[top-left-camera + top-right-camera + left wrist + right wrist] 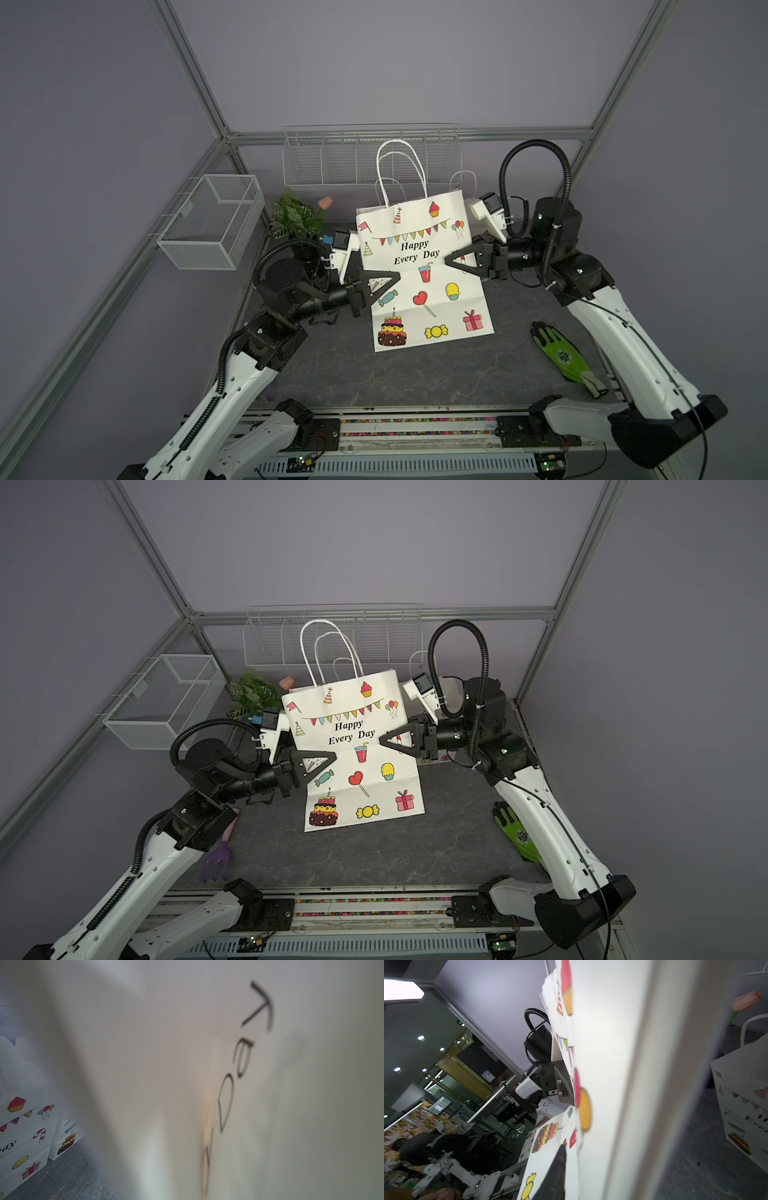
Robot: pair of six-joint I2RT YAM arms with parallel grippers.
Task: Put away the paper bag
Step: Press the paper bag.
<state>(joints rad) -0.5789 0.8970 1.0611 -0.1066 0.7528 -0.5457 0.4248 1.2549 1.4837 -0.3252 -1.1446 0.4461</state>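
Jaws of the left gripper (pixel 392 277) are pinching together on the left edge of the paper bag (pixel 428 291), about halfway up. Those of the right gripper (pixel 451 260) are sitting at the opposite edge, slightly higher; whether they are clamped or slack I cannot tell. Flattened, the bag is held up in the air between the two arms, printed face toward the near edge, its long axis running up to the handles and leaning back a little. Beyond it, above the far edge, a wire rack (pixel 332 166) is hanging on the wall. The coming move is likely a new grip with the right gripper.
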